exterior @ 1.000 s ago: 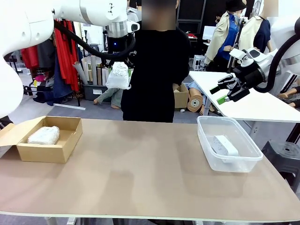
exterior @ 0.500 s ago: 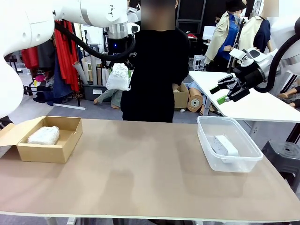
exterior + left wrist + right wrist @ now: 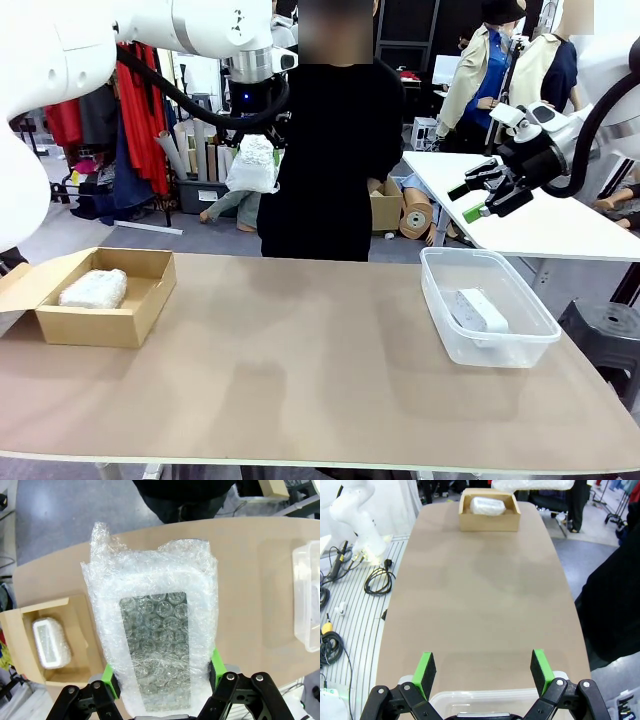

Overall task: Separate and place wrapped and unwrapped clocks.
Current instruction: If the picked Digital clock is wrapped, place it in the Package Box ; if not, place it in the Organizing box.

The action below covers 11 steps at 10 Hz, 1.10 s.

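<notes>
High above the table's far edge, my left gripper [image 3: 255,135] is shut on a bubble-wrapped clock [image 3: 253,163], which hangs below it in front of the person. In the left wrist view the same wrapped clock [image 3: 152,640] sits between the green pads [image 3: 111,682]. A second wrapped clock [image 3: 94,288] lies in the cardboard box [image 3: 140,318] at the table's left, also seen as a wrapped clock [image 3: 489,505] in the box [image 3: 489,521]. The bare white clock [image 3: 478,310] lies in the clear tub [image 3: 530,343] on the right. My right gripper [image 3: 475,198] hangs open above the tub, holding nothing.
A person in black stands at the far side, behind the held clock. A second white table stands to the right behind the tub. The brown tabletop [image 3: 300,350] between box and tub is bare. Cables and a robot base [image 3: 355,525] lie beside the table.
</notes>
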### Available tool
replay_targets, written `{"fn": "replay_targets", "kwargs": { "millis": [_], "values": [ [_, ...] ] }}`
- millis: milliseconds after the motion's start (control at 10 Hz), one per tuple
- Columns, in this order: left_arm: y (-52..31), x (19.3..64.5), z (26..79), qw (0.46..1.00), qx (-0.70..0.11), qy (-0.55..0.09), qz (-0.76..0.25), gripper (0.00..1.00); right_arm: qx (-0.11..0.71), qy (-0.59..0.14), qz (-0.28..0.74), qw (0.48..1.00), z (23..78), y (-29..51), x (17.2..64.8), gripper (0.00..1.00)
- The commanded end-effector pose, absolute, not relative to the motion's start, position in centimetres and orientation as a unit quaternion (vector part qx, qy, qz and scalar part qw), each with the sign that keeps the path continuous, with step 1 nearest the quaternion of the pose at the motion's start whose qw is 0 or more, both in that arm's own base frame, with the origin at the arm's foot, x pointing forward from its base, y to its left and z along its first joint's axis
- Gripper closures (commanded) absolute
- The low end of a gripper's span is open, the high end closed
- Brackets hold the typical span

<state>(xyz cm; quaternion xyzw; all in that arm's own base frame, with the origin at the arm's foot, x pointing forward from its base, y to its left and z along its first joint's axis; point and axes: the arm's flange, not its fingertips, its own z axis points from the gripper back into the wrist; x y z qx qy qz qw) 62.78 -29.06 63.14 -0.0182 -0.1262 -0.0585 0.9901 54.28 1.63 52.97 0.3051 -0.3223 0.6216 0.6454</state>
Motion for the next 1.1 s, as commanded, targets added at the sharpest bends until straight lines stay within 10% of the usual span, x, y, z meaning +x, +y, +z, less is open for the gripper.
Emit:
{"fn": "replay_targets", "kwargs": {
  "millis": [0,1000],
  "values": [
    [-29.00,62.48,63.58,0.990,-0.019,-0.129,-0.055,1.00,0.303,-0.324,0.623,0.645,53.28,1.66,54.22,0.00],
    [-29.06,62.78,63.14,0.990,-0.018,-0.126,-0.059,1.00,0.303,-0.324,0.623,0.645,53.28,1.66,54.22,0.00]
  ]
}}
